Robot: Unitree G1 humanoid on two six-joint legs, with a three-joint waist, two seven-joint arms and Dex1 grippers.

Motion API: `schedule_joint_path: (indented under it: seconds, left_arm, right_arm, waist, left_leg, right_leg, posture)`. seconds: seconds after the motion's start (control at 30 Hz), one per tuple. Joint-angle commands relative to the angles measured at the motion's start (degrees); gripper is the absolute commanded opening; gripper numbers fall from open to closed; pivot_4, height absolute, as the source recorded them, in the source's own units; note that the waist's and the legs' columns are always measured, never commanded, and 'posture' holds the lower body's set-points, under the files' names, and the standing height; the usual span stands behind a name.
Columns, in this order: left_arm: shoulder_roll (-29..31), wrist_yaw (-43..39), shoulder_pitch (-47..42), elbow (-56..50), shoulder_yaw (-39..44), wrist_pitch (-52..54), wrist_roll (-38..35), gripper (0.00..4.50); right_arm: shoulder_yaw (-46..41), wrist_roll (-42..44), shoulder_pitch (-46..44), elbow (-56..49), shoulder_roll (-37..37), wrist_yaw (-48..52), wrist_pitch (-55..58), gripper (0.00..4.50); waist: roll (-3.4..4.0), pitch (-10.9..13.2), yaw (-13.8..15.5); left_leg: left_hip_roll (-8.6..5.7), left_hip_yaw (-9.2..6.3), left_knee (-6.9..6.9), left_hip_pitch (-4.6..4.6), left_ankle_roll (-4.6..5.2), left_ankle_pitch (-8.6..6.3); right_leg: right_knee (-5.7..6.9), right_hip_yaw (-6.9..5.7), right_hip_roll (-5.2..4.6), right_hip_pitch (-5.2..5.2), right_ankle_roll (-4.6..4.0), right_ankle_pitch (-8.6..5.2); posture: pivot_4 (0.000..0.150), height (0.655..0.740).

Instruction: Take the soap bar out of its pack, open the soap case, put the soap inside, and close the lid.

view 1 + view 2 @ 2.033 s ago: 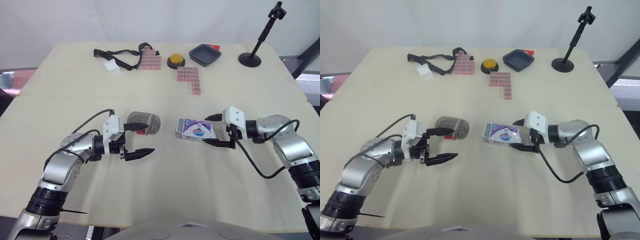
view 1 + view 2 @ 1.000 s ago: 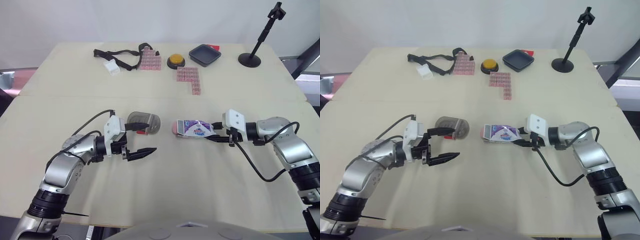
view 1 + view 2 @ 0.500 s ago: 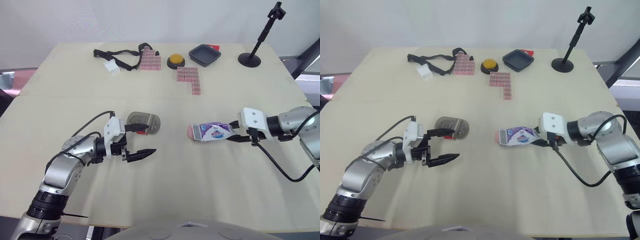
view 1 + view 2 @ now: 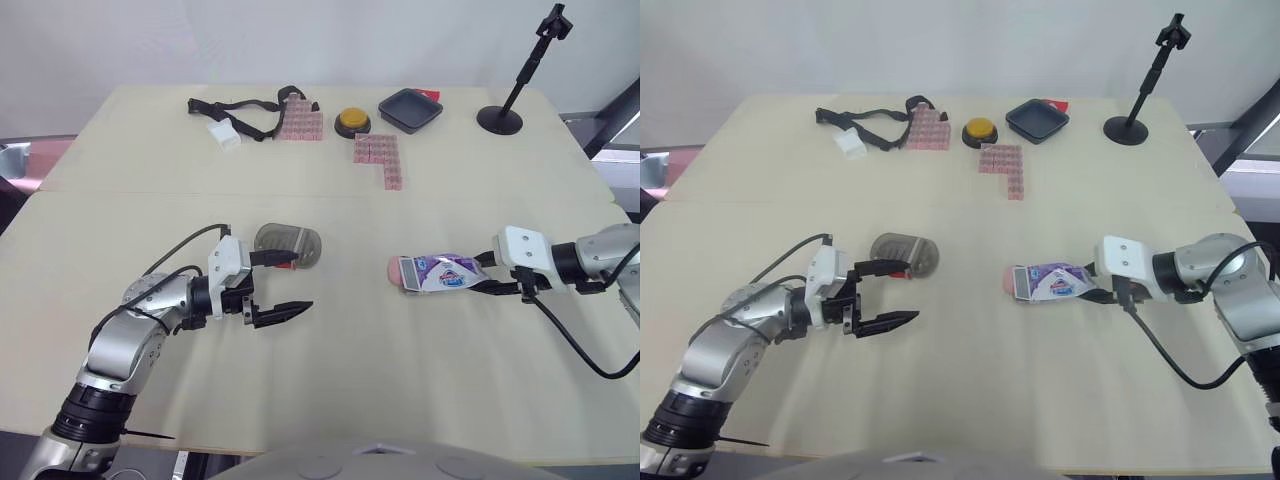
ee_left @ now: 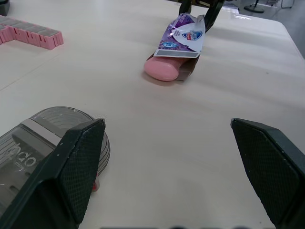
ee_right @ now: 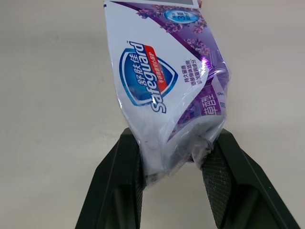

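Note:
The purple and white soap pack point(image 4: 445, 272) lies on the table right of centre, and my right gripper point(image 4: 484, 277) is shut on its crumpled rear end point(image 6: 183, 148). A pink soap bar point(image 5: 163, 69) sticks partway out of the pack's open front end point(image 4: 397, 271). The smoky grey soap case point(image 4: 288, 245) lies closed on the table left of centre. My left gripper point(image 4: 285, 285) stands open just in front of and beside the case, with one finger point(image 5: 71, 164) close to its edge and nothing between the fingers.
Along the far edge lie a black strap with a white block point(image 4: 228, 120), pink block strips point(image 4: 378, 158), a yellow button point(image 4: 351, 121), a dark tray point(image 4: 410, 108) and a black stand point(image 4: 500, 118). Bare tabletop point(image 4: 350, 350) spreads between and in front of the arms.
My right gripper has dragged the pack to the right, away from the case, and turned it flatter. The pink soap bar has emerged from the pack's open end. The left gripper has stayed put.

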Motion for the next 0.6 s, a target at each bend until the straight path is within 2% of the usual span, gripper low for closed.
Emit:
schedule_joint_path:
  seconds: [0.03, 0.6]
  left_arm:
    - [0.8, 0.2, 0.3, -2.4, 0.2, 0.2, -0.6, 4.50]
    - [0.9, -0.1, 0.1, -2.5, 0.0, 0.6, -0.3, 4.50]
  right_arm:
    - [-2.3, 0.2, -0.9, -0.6, -2.4, 1.0, 0.6, 1.69]
    - [-3.7, 1.3, -3.2, -3.7, -8.5, 4.6, 5.4, 1.69]
  waist:
    - [-0.01, 0.0, 0.0]
    - [0.00, 0.0, 0.0]
  left_leg:
    - [0.00, 0.00, 0.00, 0.01, 0.00, 0.00]
    - [0.02, -0.01, 0.01, 0.00, 0.03, 0.01]
  right_leg:
    - [0.00, 0.00, 0.00, 0.01, 0.00, 0.00]
    - [0.00, -0.01, 0.01, 0.01, 0.00, 0.00]
  posture:
    - [0.150, 0.7338]
    - [0.150, 0.7338]
